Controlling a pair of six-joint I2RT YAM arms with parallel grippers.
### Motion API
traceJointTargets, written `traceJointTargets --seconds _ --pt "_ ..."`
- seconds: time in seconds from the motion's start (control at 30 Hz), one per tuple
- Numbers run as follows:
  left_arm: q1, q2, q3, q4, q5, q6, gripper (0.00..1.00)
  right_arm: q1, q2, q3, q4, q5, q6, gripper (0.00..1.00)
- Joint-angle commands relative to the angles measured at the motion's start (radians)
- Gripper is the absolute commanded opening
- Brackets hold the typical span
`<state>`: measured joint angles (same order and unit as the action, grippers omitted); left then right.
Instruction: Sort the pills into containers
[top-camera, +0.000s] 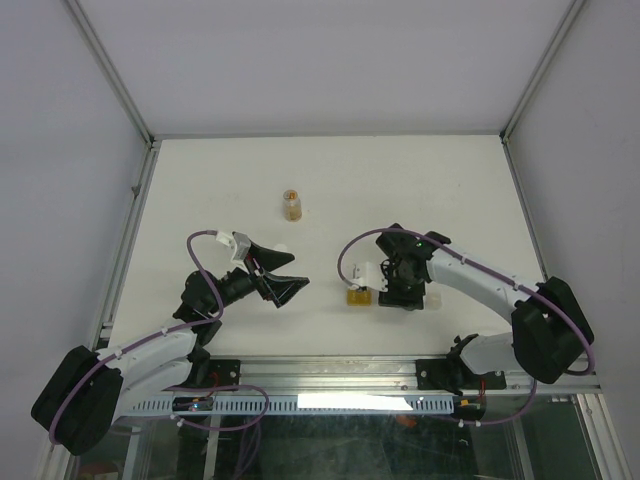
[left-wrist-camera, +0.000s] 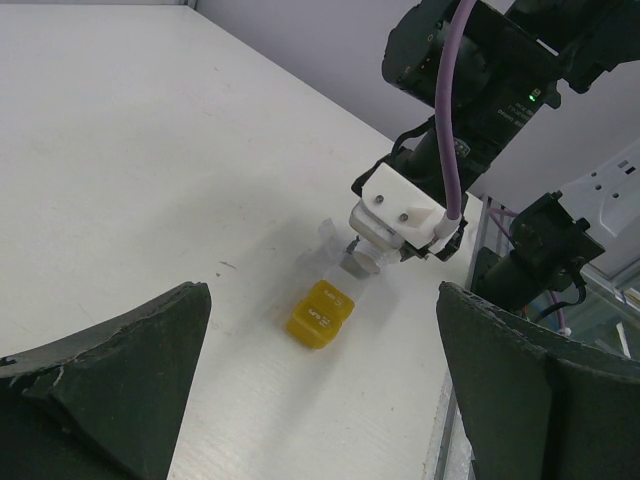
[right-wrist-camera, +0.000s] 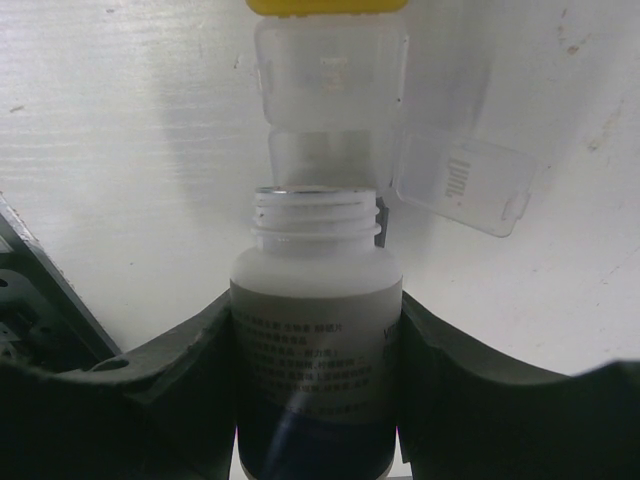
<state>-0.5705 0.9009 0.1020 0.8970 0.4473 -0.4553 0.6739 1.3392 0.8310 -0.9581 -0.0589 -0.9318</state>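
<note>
My right gripper (right-wrist-camera: 315, 315) is shut on a white pill bottle (right-wrist-camera: 315, 340) with a printed label and no cap. The bottle's threaded mouth points at the containers: a clear box (right-wrist-camera: 330, 75) and, nearer, one with its lid (right-wrist-camera: 462, 185) swung open. The yellow container (right-wrist-camera: 320, 5) shows at the top edge and lies on the table near the front edge (top-camera: 357, 296). In the left wrist view the bottle mouth (left-wrist-camera: 357, 262) hangs just over the strip beside the yellow box (left-wrist-camera: 320, 313). My left gripper (left-wrist-camera: 320, 400) stands wide open and holds nothing, to the left of them (top-camera: 283, 277). No pills show.
A small round amber bottle (top-camera: 291, 204) stands upright toward the middle back of the white table (top-camera: 420, 190). Metal frame rails (top-camera: 130, 230) border the table on both sides, and a rail (top-camera: 350, 375) runs along the front by the arm bases.
</note>
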Motion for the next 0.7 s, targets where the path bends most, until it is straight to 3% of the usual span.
traceJointTargets --seconds 0.0,0.67 --pt "-0.009 -0.016 -0.004 0.028 -0.001 0.024 0.99 0.016 0.009 0.053 -0.020 0.031 0.017 0.00" --pt "-0.009 -0.019 -0.002 0.021 0.000 0.027 0.99 0.062 0.069 0.090 -0.055 0.083 0.043 0.00"
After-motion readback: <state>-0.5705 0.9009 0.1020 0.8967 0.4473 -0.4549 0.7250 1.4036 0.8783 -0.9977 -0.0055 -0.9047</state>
